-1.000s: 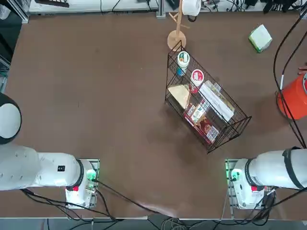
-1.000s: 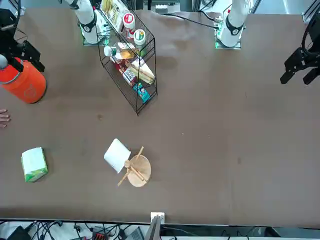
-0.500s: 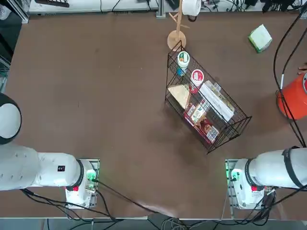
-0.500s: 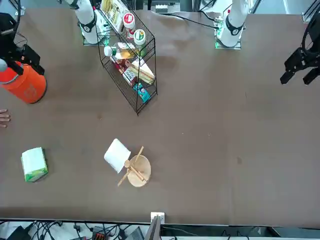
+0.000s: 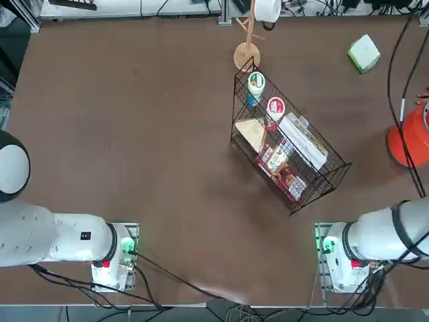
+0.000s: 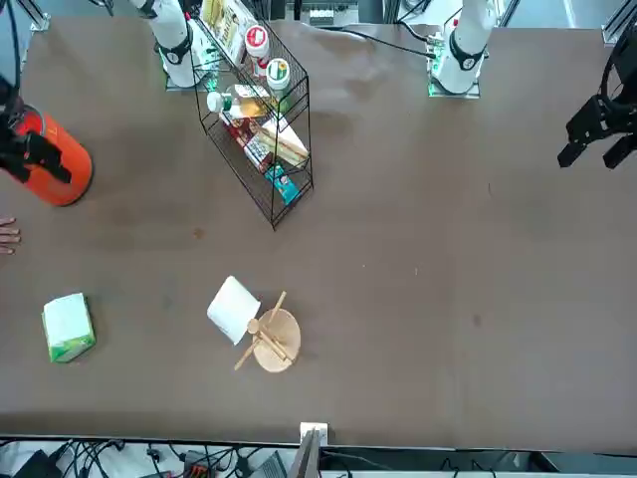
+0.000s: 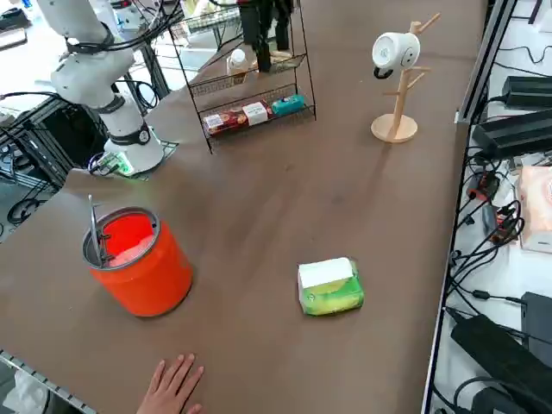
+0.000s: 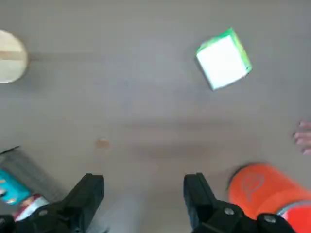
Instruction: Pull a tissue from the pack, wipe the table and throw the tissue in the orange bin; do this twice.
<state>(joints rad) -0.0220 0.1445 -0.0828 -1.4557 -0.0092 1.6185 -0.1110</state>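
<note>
From above, the pack (image 5: 364, 53) lies near the far right corner of the bench (image 5: 134, 134), and the orange bin (image 5: 411, 137) stands at the right edge, well apart from it. A black wire rack (image 5: 288, 151) sits between them and the middle.

From the front, the right claw (image 6: 22, 149) hangs over the bin, near the bench edge.

From the right side, the pack is closed, with no tissue standing out of its white top. The bin shows a red inside; whether a tissue lies there I cannot tell. A person's hand (image 7: 171, 385) rests on the bench edge near the bin.

At the wrist, the claw's fingers (image 8: 90, 194) are spread wide and hold nothing. No tissue lies on the bench, so I judge a pull from the pack comes next.
</note>
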